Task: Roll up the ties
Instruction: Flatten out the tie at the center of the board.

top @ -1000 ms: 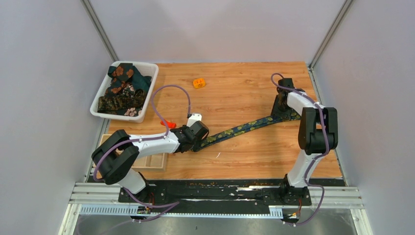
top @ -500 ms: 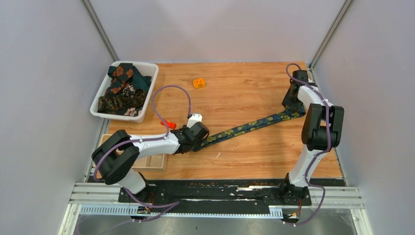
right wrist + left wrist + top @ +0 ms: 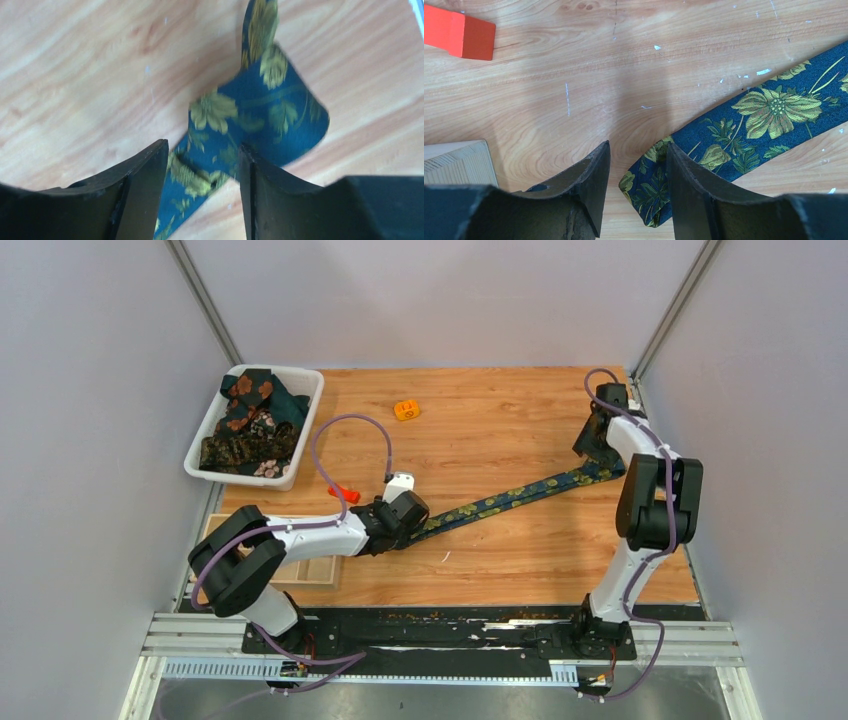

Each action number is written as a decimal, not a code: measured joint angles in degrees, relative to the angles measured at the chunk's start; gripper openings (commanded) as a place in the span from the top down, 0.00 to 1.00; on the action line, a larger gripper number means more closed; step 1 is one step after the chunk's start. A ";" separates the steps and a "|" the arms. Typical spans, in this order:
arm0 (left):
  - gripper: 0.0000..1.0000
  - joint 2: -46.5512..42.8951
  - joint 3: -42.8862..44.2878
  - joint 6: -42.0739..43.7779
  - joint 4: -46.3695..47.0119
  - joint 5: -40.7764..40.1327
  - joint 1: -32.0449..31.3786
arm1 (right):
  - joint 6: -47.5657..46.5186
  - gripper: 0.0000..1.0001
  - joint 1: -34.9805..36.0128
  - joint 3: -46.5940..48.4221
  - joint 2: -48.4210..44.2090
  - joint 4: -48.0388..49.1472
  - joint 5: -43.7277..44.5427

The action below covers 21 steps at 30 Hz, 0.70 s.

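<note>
A navy tie (image 3: pixel 500 502) with yellow-green flowers lies stretched diagonally across the wooden table. Its narrow end (image 3: pixel 659 195) rests on the wood between the fingers of my left gripper (image 3: pixel 638 146), close against the right finger and clear of the left one. That gripper (image 3: pixel 413 530) is open. The tie's wide end (image 3: pixel 260 110) lies below my right gripper (image 3: pixel 203 145), blurred and partly folded over. The right gripper (image 3: pixel 591 452) stands open near the table's far right edge. More dark floral ties (image 3: pixel 250 420) are heaped in a white bin.
The white bin (image 3: pixel 304 392) stands at the back left. A small orange piece (image 3: pixel 406 410) lies at the back, and a red block (image 3: pixel 459 32) sits left of my left gripper. A shallow wooden tray (image 3: pixel 312 570) lies under the left arm.
My right arm has swung toward the far right edge, dragging the tie's wide end along, and its jaws have widened. The left arm has barely moved.
</note>
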 measured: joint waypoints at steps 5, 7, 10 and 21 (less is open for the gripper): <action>0.48 0.17 0.00 0.00 0.09 -1.07 -0.61 | 2.89 0.42 2.03 -10.93 -10.62 2.67 -0.17; 0.48 0.20 0.00 0.00 0.13 -1.18 -0.61 | 4.68 0.42 1.84 -14.40 -14.34 4.26 -0.15; 0.48 0.20 0.00 0.04 0.13 -1.18 -0.61 | 7.74 0.43 0.85 -17.46 -16.85 7.23 -0.02; 0.48 0.15 -0.31 0.42 0.72 -1.40 -0.72 | 14.01 0.64 -1.36 -20.17 -12.09 15.89 -0.22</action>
